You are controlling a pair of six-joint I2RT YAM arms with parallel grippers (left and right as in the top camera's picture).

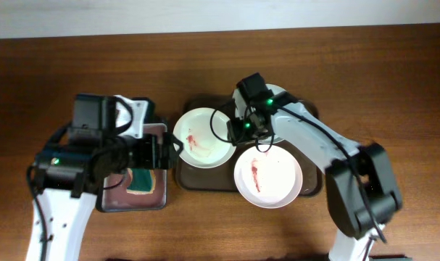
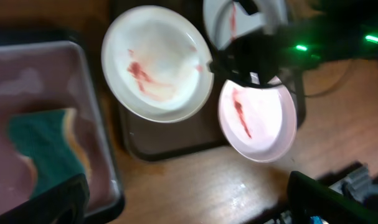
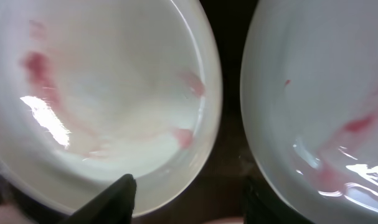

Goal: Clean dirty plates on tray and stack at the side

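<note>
The dark brown tray (image 1: 185, 181) holds three white plates. A sauce-smeared plate (image 1: 203, 138) lies at its left and a red-streaked plate (image 1: 268, 176) at its front right. A third plate (image 1: 279, 92) at the back is mostly hidden under my right arm. My right gripper (image 1: 241, 132) is open and low between the two front plates. In the right wrist view its fingers (image 3: 189, 199) straddle one plate's rim (image 3: 204, 143), with the other plate (image 3: 313, 93) beside it. My left gripper (image 1: 175, 148) is open and empty at the tray's left edge, and it hangs above bare table in the left wrist view (image 2: 189, 205).
A pinkish-mauve pan (image 1: 160, 190) stands left of the tray under my left arm, with a green sponge (image 1: 142, 180) in it. The sponge (image 2: 39, 149) and pan rim (image 2: 108, 180) also show in the left wrist view. Bare wooden table lies in front of the tray.
</note>
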